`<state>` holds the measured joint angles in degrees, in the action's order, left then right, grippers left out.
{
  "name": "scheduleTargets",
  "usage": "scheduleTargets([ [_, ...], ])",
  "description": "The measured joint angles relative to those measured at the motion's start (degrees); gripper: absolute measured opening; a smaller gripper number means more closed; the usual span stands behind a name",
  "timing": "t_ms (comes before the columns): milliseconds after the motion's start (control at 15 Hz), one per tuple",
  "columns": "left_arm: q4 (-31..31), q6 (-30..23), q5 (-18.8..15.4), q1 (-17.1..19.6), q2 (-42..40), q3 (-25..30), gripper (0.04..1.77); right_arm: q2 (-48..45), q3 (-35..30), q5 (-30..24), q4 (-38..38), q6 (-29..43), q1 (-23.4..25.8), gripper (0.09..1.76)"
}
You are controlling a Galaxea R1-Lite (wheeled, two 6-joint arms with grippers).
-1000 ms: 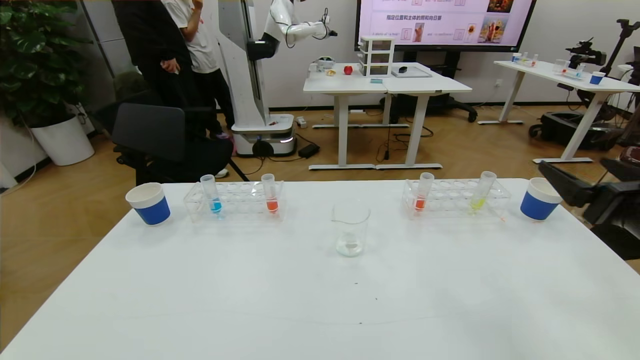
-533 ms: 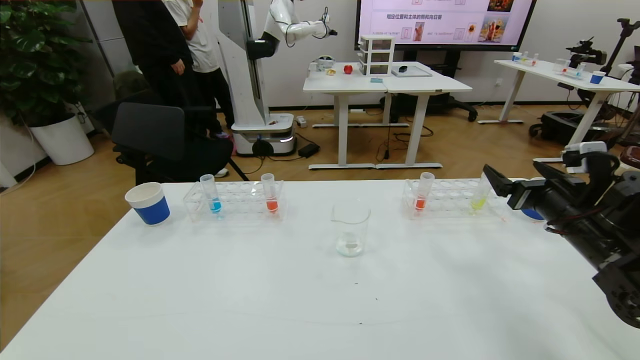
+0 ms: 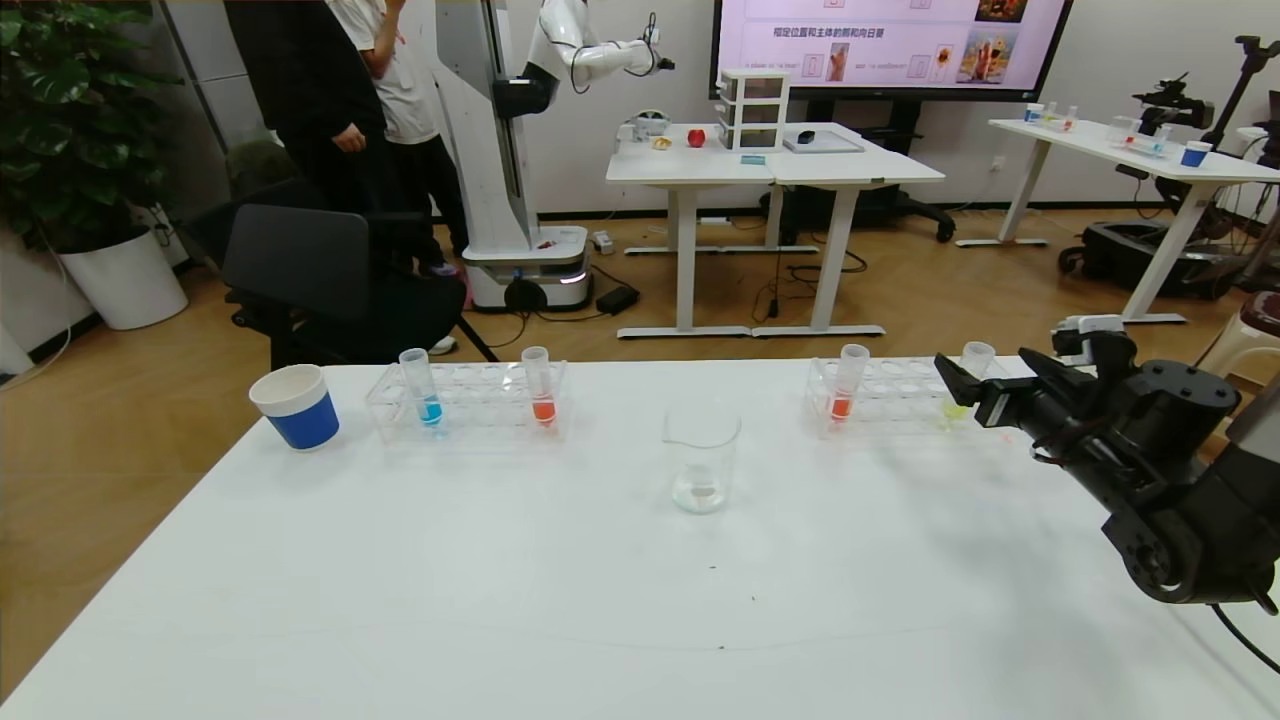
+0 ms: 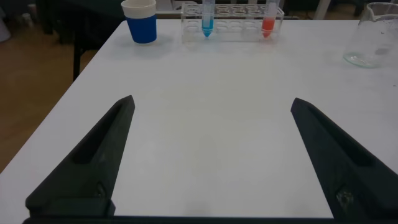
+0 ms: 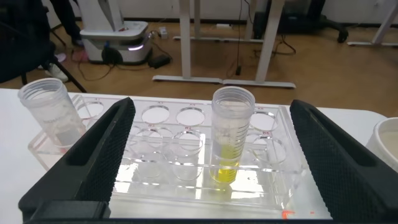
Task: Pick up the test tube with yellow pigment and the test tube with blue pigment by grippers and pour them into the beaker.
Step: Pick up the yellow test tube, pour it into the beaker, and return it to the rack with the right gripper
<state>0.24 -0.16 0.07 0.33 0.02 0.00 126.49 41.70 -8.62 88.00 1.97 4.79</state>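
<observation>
Two clear racks stand along the far edge of the white table [image 3: 560, 600], one left of centre in the head view [image 3: 470, 400], one right of centre [image 3: 900, 398].

Hidden or cut off: the right gripper [image 3: 975, 385] covers much of the test tube with yellow pigment [image 3: 965, 385] in the head view, leaving only its rim and a trace of yellow-green liquid. The left gripper [image 4: 211, 155] falls outside the head view. In the right wrist view a cup [image 5: 387, 146] is cut by the right edge of the frame.

Writing: small marks beside the right rack's holes are too small to read; the wall screen's [image 3: 890, 40] text is illegible.

Fingers: right gripper's black fingers [image 5: 102, 155] stand wide apart, flanking the yellow tube without touching it; nothing is held. Left gripper's fingers [image 4: 99, 155] are equally wide apart over bare table, holding nothing.

Task items: yellow tube upright in the right rack; the test tube with blue pigment [image 3: 422, 385] upright in the left rack, near the blue cup [image 3: 295, 408]; the beaker [image 3: 701, 455] between the racks, centre frame.
</observation>
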Motion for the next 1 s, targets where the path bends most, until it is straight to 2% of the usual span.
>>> scheduleTargets([
  [400,0.0,0.0,0.0,0.0,0.0,0.0,1.75,4.7,8.1,-0.1,-3.7,0.0,0.7,1.74],
  [800,0.0,0.0,0.0,0.0,0.0,0.0,1.75,6.8,10.3,-0.4,-3.8,0.0,0.9,1.74],
  [867,0.0,0.0,0.0,0.0,0.0,0.0,1.75,6.9,10.4,-0.4,-3.7,0.0,1.0,1.7],
  [933,0.0,0.0,0.0,0.0,0.0,0.0,1.75,6.9,10.4,-0.4,-3.6,0.0,1.0,1.54],
  [1000,0.0,0.0,0.0,0.0,0.0,0.0,1.75,7.0,10.4,-0.5,-3.6,-0.1,1.0,1.24],
])
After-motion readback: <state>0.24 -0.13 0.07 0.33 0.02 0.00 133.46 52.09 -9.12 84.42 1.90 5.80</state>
